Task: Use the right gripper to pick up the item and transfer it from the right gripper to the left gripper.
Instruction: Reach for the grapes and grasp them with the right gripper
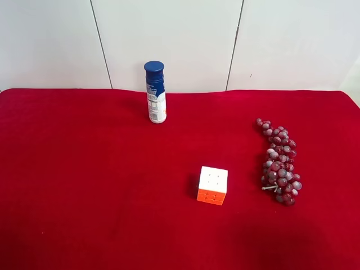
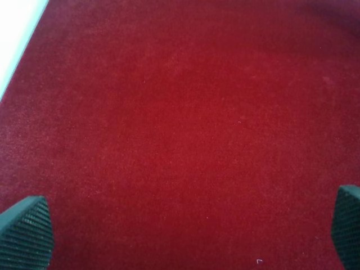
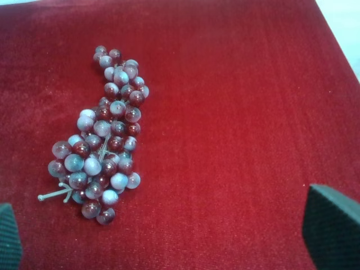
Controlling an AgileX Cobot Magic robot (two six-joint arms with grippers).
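The right gripper hangs spread wide and empty above the long bunch of glossy dark-red and greyish-white grapes, probably lining up its descent; the bunch lies flat on the red velvet counter, pale stem poking sideways, near the white-and-orange puzzle cube; the left gripper, likewise released, waits over red cloth.

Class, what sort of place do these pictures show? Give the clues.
Probably a robot test bench, not a home: a red cloth as the work surface, a plain white panelled wall behind, and unrelated props set apart, a grape bunch, a puzzle cube and a bottle.
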